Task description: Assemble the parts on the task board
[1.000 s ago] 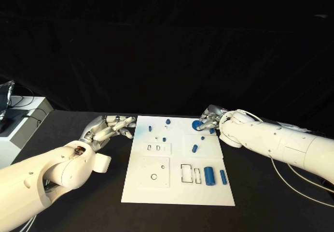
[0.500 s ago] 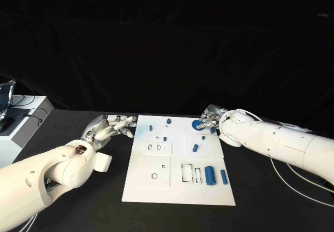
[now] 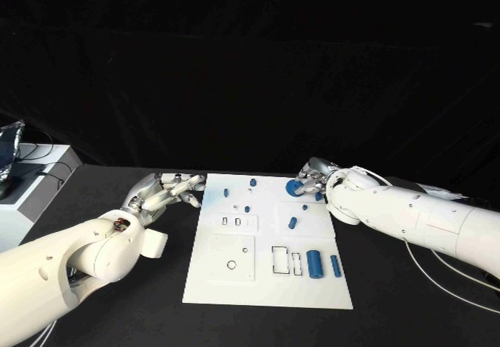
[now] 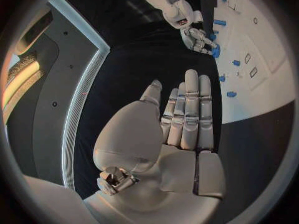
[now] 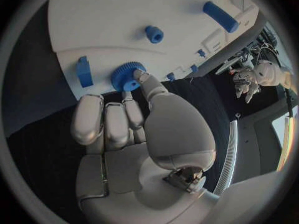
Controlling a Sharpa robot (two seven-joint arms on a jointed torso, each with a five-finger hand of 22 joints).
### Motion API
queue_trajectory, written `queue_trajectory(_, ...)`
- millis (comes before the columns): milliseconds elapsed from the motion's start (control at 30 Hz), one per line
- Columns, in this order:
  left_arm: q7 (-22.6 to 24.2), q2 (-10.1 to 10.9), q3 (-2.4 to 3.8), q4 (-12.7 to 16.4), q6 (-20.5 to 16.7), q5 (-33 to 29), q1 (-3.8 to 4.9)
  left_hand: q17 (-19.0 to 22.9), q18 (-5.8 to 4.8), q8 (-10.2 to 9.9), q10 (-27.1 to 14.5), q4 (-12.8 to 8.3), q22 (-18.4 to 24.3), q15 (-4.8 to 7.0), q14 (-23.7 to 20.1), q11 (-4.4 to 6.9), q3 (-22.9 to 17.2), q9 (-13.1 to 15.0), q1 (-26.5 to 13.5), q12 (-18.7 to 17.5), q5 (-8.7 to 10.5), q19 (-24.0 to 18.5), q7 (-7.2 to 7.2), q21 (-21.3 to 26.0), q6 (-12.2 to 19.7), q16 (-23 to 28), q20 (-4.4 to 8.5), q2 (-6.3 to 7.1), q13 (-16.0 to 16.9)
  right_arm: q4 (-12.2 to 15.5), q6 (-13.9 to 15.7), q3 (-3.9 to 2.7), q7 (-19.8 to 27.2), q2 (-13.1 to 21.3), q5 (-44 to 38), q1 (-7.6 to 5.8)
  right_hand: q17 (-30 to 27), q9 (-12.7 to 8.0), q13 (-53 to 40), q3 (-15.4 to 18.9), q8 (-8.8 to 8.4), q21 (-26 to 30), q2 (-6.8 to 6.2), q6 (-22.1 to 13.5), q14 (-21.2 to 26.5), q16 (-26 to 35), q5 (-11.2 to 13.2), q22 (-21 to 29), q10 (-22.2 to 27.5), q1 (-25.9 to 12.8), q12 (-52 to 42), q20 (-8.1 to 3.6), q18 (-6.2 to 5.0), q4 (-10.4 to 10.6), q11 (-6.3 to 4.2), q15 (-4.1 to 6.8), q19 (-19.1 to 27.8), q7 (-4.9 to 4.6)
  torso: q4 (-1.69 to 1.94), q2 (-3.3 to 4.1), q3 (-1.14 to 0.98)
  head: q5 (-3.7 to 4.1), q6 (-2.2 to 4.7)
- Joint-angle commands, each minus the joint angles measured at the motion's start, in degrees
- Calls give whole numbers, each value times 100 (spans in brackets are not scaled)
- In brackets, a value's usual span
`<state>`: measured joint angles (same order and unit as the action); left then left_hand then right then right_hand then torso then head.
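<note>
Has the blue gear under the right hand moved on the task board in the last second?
No. The blue gear sits at the same far right spot on the task board, right hand touching it.

Dim black surroundings, brightly lit white task board (image 3: 269, 246), fisheye bending at wrist-view edges.

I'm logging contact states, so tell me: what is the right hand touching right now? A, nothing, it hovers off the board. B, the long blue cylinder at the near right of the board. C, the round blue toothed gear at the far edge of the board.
C: in the right wrist view the right hand has a fingertip on the rim of the blue gear, at the edge of the task board.
</note>
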<state>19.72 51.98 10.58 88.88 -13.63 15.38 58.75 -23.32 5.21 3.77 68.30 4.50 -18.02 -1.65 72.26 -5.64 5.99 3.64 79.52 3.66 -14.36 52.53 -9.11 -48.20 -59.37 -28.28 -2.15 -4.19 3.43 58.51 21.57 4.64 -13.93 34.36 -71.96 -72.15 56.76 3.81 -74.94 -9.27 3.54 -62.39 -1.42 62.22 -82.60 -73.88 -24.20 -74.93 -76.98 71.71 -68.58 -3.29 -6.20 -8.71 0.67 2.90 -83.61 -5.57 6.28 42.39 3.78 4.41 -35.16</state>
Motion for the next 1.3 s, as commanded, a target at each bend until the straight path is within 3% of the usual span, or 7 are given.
queue_trajectory(33, 31, -5, 4, 6, 41, 16, 0, 3, 48, -15, -29, -18, 8, 3, -1, -8, -10, 2, 8, -22, 15, -31, 10, -23, 35, -1, 5, 44, 4, 155, 486, 1, 50, 35, -503, 8, 7, 115, -399, -14, 26, -30, 71, 267, 8, 1, -24, -854, -36, -60, -10, -73, 66, -7, -9, 46, -450, -88, 2, -1, 0, -2, 9)
queue_trajectory(200, 31, -3, 4, 6, 45, 16, 0, 5, 50, -13, -27, -20, 19, 4, 0, -8, -22, 3, 10, -22, 15, -34, 11, -31, 29, 1, 3, 44, 4, 576, 820, -1, 85, 124, -786, 11, 28, 120, -412, -10, 24, -53, 63, 304, 3, -8, -28, -859, -47, -68, -9, -83, 73, -24, -20, 55, -453, -73, 0, 3, 2, -16, 25)
queue_trajectory(433, 38, -8, 4, 10, 51, 16, 0, 6, 50, -14, -22, -13, 25, 4, 0, -6, -26, 2, 1, -22, 19, -35, 15, -34, 24, 2, 3, 39, 4, 913, 962, -3, 121, -36, -1089, 12, 42, 115, -426, 0, 19, -70, 36, 304, 2, -12, -28, -862, -59, -76, -4, -88, 80, -39, -18, 57, -453, -75, 0, 4, 2, -22, 35)
queue_trajectory(800, 36, -26, 4, 15, 59, 16, 0, 6, 50, -14, -22, -13, 25, 4, 0, -6, -26, 2, 1, -22, 19, -35, 15, -34, 24, 2, 3, 39, 4, 587, 1013, 1, 113, -627, -1315, 92, 40, 105, -429, 9, 13, -57, 25, 275, 5, -5, -7, -858, -50, -89, 25, -88, 79, -31, -12, 54, -450, -86, 29, 11, 13, -35, 48)
queue_trajectory(1033, 32, -42, 4, 2, 62, 16, 0, 7, 50, -14, -19, -17, 35, 5, 0, -4, -31, 2, 9, -22, 21, -35, 17, -39, 21, 4, 4, 44, 3, 392, 992, 2, 130, -854, -1333, 161, 38, 99, -422, 10, 14, -39, 17, 254, 5, -1, -10, -854, -37, -87, 50, -85, 76, -30, -7, 50, -447, -95, 14, 18, 11, -53, 23)
queue_trajectory(1200, 39, -55, 5, 19, 89, 16, -2, 8, 49, -15, -34, -20, 39, 2, -1, -11, -34, 2, 11, -23, 21, -36, 7, -42, 30, 5, 4, 44, 3, 277, 985, 2, 156, -968, -1332, 197, 31, 96, -419, 13, 15, -34, 11, 243, 8, 6, -11, -853, -29, -90, 67, -83, 75, -24, -3, 48, -446, -99, 2, 24, 37, -46, 13)
queue_trajectory(1300, 37, -55, 6, 19, 92, 16, -2, 8, 49, -15, -34, -20, 39, 2, -1, -11, -34, 2, 11, -23, 21, -36, 7, -42, 30, 5, 4, 44, 3, 218, 979, 2, 155, -1007, -1335, 207, 35, 91, -416, 13, 13, -26, 5, 226, 6, 7, -10, -851, -21, -87, 82, -81, 74, -23, 1, 46, -444, -106, 1, 26, 40, -48, 21)
